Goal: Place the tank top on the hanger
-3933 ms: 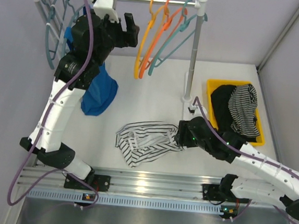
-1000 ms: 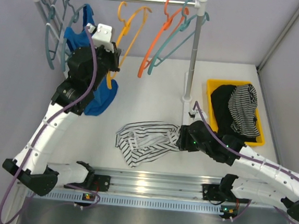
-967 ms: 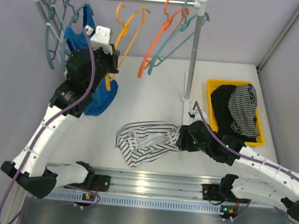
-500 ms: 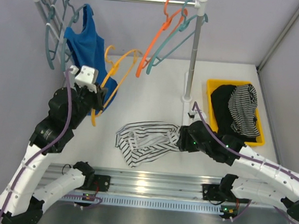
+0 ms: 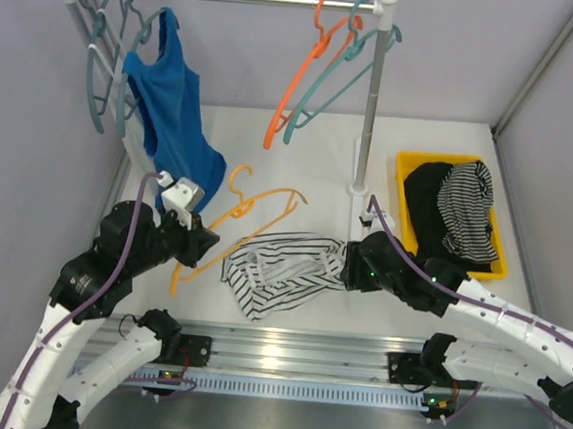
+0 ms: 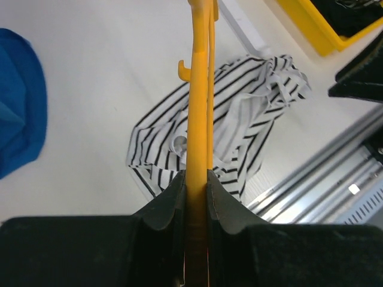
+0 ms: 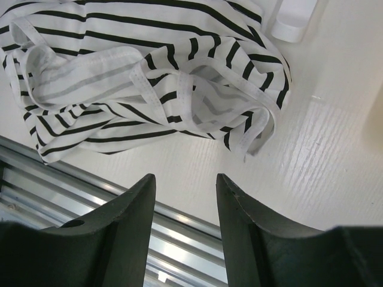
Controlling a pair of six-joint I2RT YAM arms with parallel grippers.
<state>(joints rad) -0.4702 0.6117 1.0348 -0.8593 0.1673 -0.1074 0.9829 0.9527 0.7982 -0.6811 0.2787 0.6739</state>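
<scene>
I'm gripping the hanger [image 6: 196, 89] in the left hand [image 6: 195, 179]. The fingers are clenched on one thin amber bar and the rest of the hanger is running straight out ahead of the fingertips. In the top view the hanger is sitting tilted above the desk [image 5: 303, 146], with its hook pointing away from the hand. The tank top [image 5: 282, 269] is lying crumpled on the desk, ahead of and below the left hand, partly under the hanger's far end in the wrist view. I'm hovering the right hand [image 7: 184, 179] released, fingers spread with bare desk and the metal rail at its edge showing in the gap, and the tank top's bunched edge is lying just ahead of the fingertips. I cannot tell if the tips are touching the desk. A blue top [image 5: 171, 104] is hanging on the rail beyond the left hand. A yellow bin [image 5: 408, 165] holding dark clothes is sitting beyond the right hand, off to its right.
</scene>
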